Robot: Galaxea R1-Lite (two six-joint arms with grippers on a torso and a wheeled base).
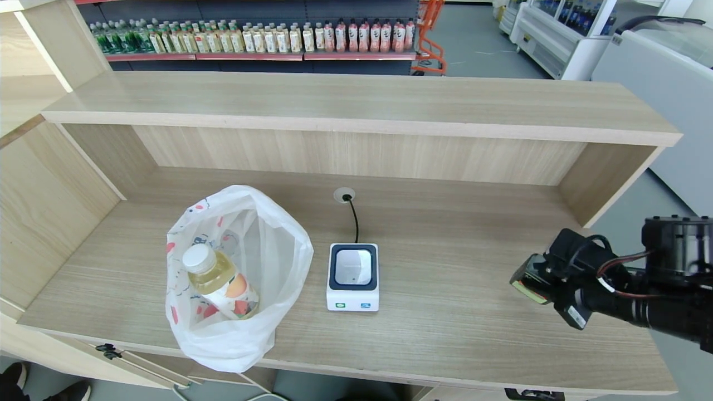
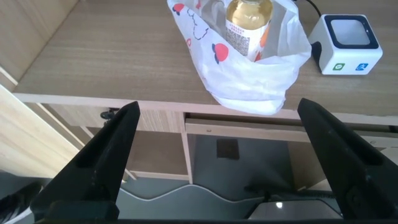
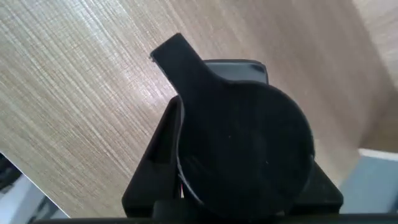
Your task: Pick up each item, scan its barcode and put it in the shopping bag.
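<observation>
The bottle (image 1: 220,281) stands inside the shopping bag (image 1: 284,250) just left of the scanner (image 1: 352,277), but packing isn't done. The left gripper (image 2: 217,124) holds its fingers (image 2: 106,162) apart, empty; the right gripper holds an item.

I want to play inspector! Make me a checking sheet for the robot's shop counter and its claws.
Surface: wooden counter under a raised ledge.
Job's things: bottle inside the open shopping bag; scanner beside the bag.
Clutter: nothing seen.
Grippers: left gripper open, empty, low before the counter edge; right gripper above the counter's right end, holding an item.
Cables: black cable from the scanner into a hole in the counter.
Surroundings: drinks shelf and freezers behind.
</observation>
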